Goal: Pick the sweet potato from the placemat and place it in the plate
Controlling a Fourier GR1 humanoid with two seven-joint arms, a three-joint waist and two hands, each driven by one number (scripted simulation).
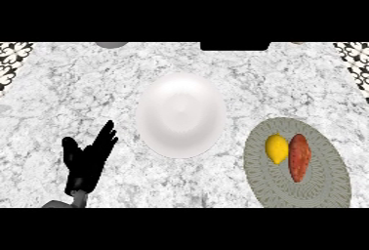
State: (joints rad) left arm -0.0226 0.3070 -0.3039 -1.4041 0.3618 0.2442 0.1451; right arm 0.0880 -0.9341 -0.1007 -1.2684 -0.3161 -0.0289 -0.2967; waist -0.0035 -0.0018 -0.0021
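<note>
fingers (108,134) of the left hand (85,163) stand straight and spread, holding and touching nothing. sweet potato (299,157) lies well right of them on the placemat (317,193), touching a lemon (276,149); the plate (180,115) sits between.

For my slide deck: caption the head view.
Sweet potato and lemon lie on the placemat beside the white plate; open left hand rests at lower left.

A plain glossy white plate (180,115) is seen dead centre. At 4 o'clock, a grey-green placemat (324,181) with a fine lacy pattern is topped by a reddish-brown sweet potato (299,157) and a yellow lemon (276,148). The counter (79,93) is mottled grey-white marble.
</note>
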